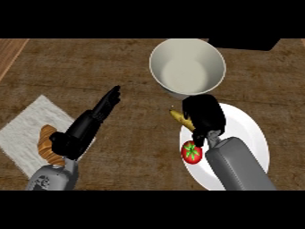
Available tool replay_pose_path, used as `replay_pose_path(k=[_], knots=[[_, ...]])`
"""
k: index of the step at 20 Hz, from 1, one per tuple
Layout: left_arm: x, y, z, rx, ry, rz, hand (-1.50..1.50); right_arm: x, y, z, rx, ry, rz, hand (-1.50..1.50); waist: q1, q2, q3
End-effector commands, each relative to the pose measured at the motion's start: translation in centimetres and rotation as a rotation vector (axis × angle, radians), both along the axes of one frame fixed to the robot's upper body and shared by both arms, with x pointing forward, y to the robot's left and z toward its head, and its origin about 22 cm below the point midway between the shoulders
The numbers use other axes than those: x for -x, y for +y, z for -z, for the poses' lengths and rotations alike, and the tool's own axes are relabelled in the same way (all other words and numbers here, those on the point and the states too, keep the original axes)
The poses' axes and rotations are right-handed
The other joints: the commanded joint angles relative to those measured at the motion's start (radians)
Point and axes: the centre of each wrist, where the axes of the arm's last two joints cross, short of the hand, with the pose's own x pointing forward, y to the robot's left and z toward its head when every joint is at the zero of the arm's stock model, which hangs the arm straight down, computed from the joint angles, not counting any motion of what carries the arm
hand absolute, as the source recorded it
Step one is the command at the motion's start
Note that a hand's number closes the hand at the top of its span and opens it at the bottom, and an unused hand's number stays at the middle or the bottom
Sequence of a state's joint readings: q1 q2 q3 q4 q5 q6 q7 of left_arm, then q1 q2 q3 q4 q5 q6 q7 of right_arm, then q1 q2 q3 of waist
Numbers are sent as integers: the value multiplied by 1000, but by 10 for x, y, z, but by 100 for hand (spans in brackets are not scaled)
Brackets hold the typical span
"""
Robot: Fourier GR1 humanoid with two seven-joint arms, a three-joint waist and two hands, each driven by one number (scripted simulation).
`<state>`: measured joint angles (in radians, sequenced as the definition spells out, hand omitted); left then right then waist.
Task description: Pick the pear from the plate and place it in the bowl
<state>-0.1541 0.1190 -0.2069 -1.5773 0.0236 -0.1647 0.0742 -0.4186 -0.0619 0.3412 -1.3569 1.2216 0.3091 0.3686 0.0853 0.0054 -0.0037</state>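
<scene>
Pear (pixel 177 116) is sitting clenched in my right hand (pixel 203 114) by the bowl (pixel 211 56) rim; I'm risking clipping it. Left hand (pixel 88 123) is resting released.

A dark wooden counter (pixel 135 147) carries a bowl (pixel 188 67), white plate (pixel 250 129) and grey cloth (pixel 29 129).

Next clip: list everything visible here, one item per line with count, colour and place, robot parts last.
bowl: one, off-white, far centre of the counter
plate: one, white, near right, just in front of the bowl
pear: one, yellowish, at the plate's left rim, mostly hidden by the right hand
tomato: one, red, on the plate's near left
cloth: one, light grey, near left
croissant: one, brown, on the cloth
left hand: black, fingers straight, above the cloth's right edge
right hand: black, curled round the pear
</scene>
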Motion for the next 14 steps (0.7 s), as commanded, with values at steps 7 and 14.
replay_pose_path(k=[7, 14], knots=[[-14, -11, -3, 11, -2, 15, 0, -2, 97, -97, -257, -421, 211, 150, 15, 6, 3], [-7, 0, -2, 2, 0, -12, 0, -24, 126, -132, -478, -506, 347, 150, -4, 4, 3]])
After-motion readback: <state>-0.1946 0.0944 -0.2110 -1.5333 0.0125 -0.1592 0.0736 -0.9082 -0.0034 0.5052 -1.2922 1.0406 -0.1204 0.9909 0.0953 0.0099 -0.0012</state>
